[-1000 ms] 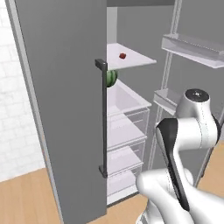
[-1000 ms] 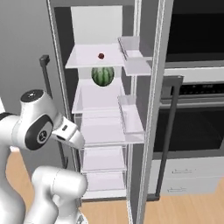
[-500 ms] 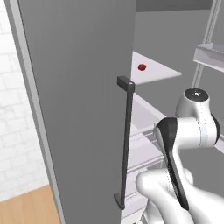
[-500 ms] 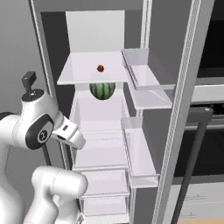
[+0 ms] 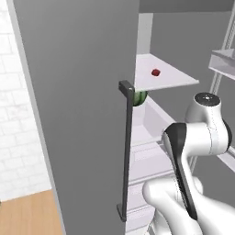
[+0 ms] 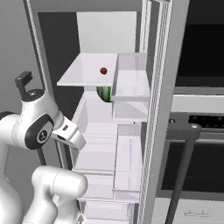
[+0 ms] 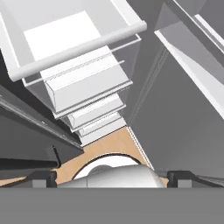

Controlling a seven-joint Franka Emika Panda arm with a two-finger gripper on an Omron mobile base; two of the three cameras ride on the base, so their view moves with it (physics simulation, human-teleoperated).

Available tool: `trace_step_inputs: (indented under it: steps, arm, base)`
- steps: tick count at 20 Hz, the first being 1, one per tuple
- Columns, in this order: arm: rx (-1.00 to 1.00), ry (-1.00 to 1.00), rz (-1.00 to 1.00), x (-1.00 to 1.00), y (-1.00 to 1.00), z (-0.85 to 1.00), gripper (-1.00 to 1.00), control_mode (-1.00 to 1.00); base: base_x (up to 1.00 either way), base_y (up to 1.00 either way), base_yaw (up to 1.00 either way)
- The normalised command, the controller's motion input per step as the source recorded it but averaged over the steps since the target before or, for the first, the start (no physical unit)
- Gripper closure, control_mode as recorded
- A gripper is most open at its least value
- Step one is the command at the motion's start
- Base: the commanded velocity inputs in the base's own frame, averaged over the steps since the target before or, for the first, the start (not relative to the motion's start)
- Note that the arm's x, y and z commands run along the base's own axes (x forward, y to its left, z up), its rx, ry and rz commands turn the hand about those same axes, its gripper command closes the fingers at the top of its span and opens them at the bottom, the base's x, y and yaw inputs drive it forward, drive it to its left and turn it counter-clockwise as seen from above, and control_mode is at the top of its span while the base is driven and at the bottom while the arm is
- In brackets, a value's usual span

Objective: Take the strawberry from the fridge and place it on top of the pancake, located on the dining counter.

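The fridge (image 6: 131, 26) stands open right in front of me. On its upper white shelf (image 6: 83, 75) lies the strawberry (image 6: 103, 70), tiny and dark red, also seen from the other side as the strawberry (image 5: 155, 72). My arm is folded low before the drawers, well below that shelf. In the hand view, my gripper (image 7: 113, 177) points down along the white drawers (image 7: 74, 48) toward the wood floor, open, its fingertips (image 7: 43, 177) wide apart with nothing between them. The pancake and the dining counter are out of view.
A green striped watermelon (image 6: 104, 92) sits just under the strawberry's shelf. The closed grey fridge door (image 5: 73, 101) with its dark bar handle (image 5: 126, 151) stands close on my left. Door shelves (image 6: 131, 87) and a black oven (image 6: 197, 131) are on the right.
Both base views have closed in on the fridge, so the base has driven forward. The strawberry and watermelon lie as before, and the gripper stays open.
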Motion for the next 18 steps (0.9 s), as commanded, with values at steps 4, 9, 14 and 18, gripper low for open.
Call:
trace_step_inputs:
  steps: [4,9,14,18]
  arm:
    - [0.0,0.0,0.0,0.0,0.0,0.0,-1.0,1.0]
    - [0.0,0.0,0.0,0.0,0.0,0.0,-1.0,1.0]
    - [0.0,0.0,0.0,0.0,0.0,0.0,-1.0,1.0]
    - [0.0,0.0,0.0,0.0,0.0,0.0,-1.0,1.0]
  base:
    - [0.14,-0.25,0.23]
    - [0.34,-0.1,0.13]
    - [0.09,-0.29,0.02]
    - [0.1,-0.35,0.0]
